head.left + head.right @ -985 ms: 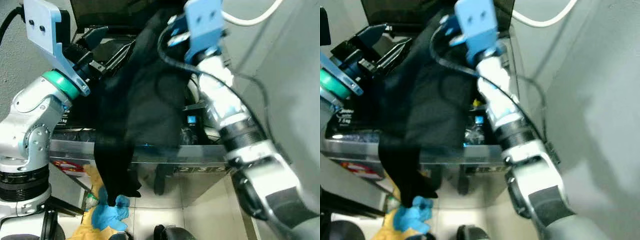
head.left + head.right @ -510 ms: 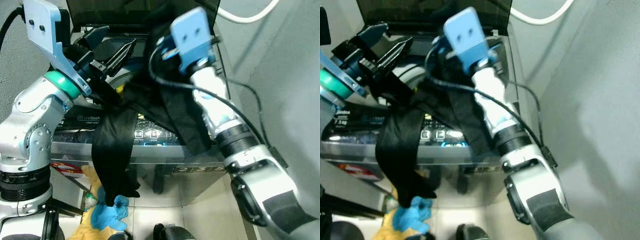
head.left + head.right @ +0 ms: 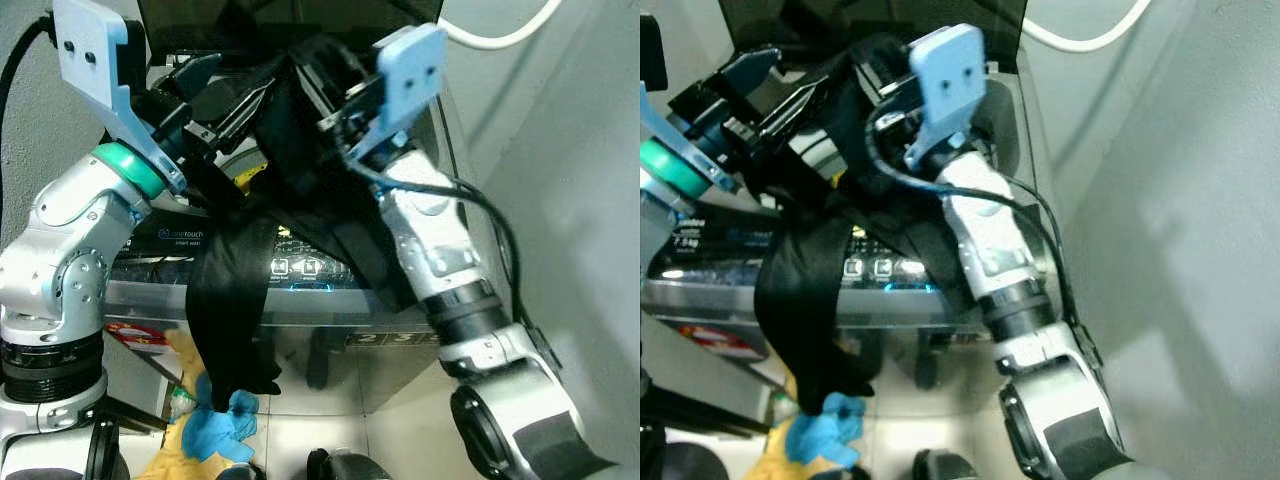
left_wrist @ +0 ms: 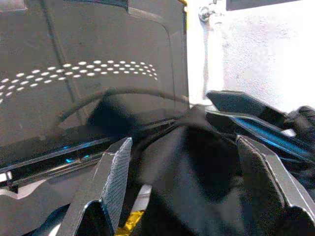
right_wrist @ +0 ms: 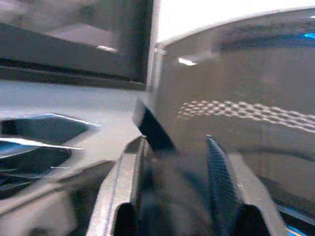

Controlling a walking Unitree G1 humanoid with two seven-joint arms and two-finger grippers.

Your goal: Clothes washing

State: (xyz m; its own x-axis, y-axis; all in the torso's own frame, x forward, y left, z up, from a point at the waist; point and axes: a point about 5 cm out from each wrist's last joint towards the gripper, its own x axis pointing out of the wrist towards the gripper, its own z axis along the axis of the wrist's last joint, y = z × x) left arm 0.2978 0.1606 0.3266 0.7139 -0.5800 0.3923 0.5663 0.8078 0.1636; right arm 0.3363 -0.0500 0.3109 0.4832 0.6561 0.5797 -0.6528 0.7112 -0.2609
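**Black garment held over open top-loading washer**

The washing machine stood against the wall with its dark lid raised. Its front control panel was lit, with small illuminated icons visible.

A black garment was draped across the machine's top opening. One long portion hung down over the front edge, past the panel, toward the floor. The upper portion was bunched above the opening, between the two arms.

The left gripper was positioned over the left side of the opening, at the upper edge of the cloth. In the left wrist view its fingers stood spread, with black fabric bulging between them; no firm clamp on the cloth could be confirmed.

The right gripper was raised above the opening, level with the bunched fabric. In the right wrist view its fingers were set apart with dark material between them; that view was blurred, and whether they pinched the cloth could not be told.

On the floor, at the foot of the machine below the hanging portion, lay a blue cloth touching a yellow item.

A white cable ran along the wall behind the right arm.
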